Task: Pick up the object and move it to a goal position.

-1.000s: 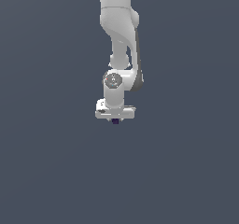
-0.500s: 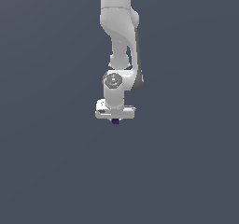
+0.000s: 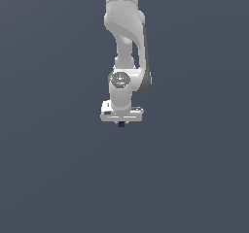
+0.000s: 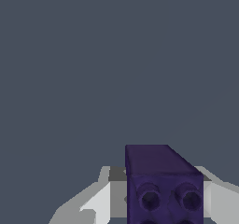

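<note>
**Block clamped in gripper, arm pointing down**

Arm (image 3: pixel 124 42) hangs vertical in the exterior view, wrist straight down, white gripper (image 3: pixel 121 124) at its low end. Block (image 3: pixel 121 124) shows as a small dark purple speck poking out just under the gripper body, centred on it and much narrower than it.

Wrist view: block (image 4: pixel 163 183) sits between the jaws, a white finger (image 4: pixel 100 199) on one side and another (image 4: pixel 221 197) on the opposite side. Both fingers look tight against the block's side faces, no gap visible, so the jaws are clamped on it. The block is a rectangular brick, long axis running down the image. The face toward the camera has two round sockets side by side; the rest of that face is cut off by the frame edge.

Background is uniform grey-blue in both views, so I cannot tell whether the block touches any surface. No shadow or contact line visible under it.
</note>
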`<state>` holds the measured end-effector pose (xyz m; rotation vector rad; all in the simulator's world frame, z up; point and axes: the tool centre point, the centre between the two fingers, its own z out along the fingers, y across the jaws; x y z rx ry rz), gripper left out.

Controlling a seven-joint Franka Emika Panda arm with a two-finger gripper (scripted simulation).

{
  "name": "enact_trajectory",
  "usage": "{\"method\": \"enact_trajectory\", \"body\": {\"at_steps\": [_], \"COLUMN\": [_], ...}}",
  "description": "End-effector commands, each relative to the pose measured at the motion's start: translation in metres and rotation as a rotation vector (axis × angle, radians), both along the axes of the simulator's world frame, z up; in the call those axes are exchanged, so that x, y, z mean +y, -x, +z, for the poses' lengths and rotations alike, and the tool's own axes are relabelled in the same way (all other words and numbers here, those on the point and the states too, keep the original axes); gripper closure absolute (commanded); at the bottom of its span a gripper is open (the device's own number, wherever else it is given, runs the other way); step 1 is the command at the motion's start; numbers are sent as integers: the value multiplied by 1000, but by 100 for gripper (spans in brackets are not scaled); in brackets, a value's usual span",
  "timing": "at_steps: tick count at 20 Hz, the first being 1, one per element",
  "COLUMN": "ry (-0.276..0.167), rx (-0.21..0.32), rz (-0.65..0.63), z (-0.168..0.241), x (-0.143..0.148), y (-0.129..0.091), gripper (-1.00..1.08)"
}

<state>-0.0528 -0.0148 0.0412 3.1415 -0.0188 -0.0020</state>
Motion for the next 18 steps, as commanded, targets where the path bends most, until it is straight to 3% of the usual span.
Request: {"method": "enact_trajectory", "body": {"at_steps": [1,18], "ry": [0,2], "rx": [-1,-1], "rz": [0,0], "z": [13,176], "x": [5,74], "y": [0,-1], "gripper": [108,108]}}
